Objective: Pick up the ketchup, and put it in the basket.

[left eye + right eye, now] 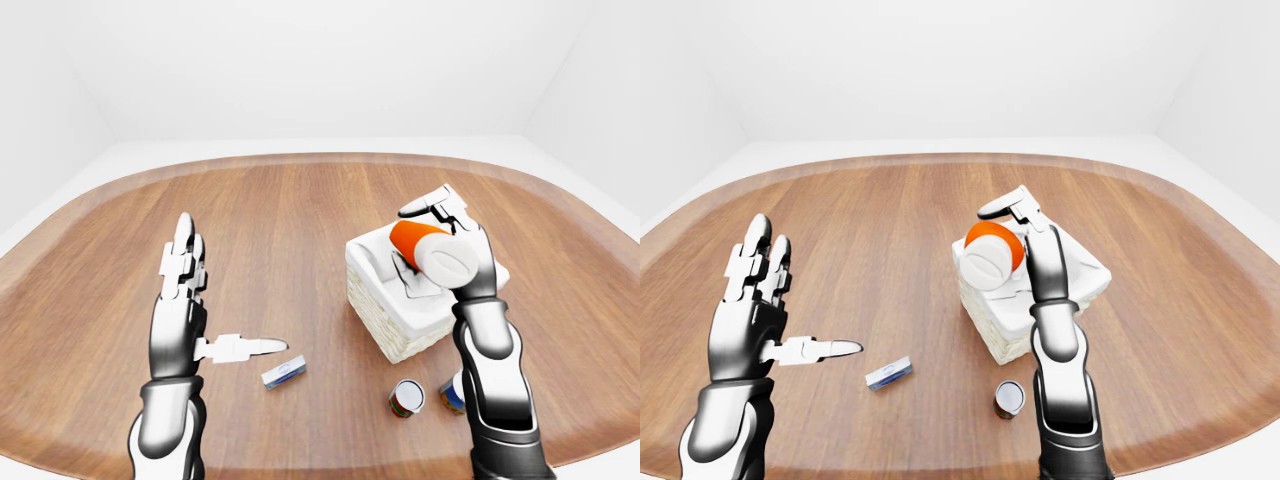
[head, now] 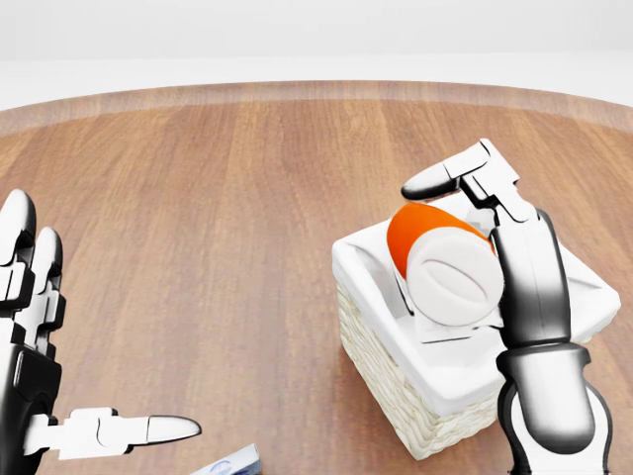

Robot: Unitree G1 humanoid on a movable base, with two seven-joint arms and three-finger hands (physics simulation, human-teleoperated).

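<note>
1. The right hand (image 2: 465, 233) holds the ketchup (image 2: 445, 262); its fingers close round the orange bottle, and one finger stretches over the bottle's top side, pointing to the left of the head view.
2. The ketchup lies tilted in this hand, with its white flat end turned toward the camera, directly above the open basket (image 2: 371, 297). I cannot tell if the bottle touches the basket's inner wall.
3. The basket is white and woven, with a white lining. It stands on the wooden desk (image 1: 280, 220) under the right hand, and the right forearm crosses its near edge.
4. Below the right hand in the left-eye view, just beside the forearm, stands a small can (image 1: 406, 397) with a red side. A second small container (image 1: 452, 393) with some blue on it is partly hidden behind the forearm.
5. The left hand (image 1: 195, 300) is wide open and holds nothing; the fingers point up and the thumb points to the right.
6. A small flat box (image 1: 284, 371), white and blue, lies on the desk just beside the tip of the left thumb, apart from it.
</note>
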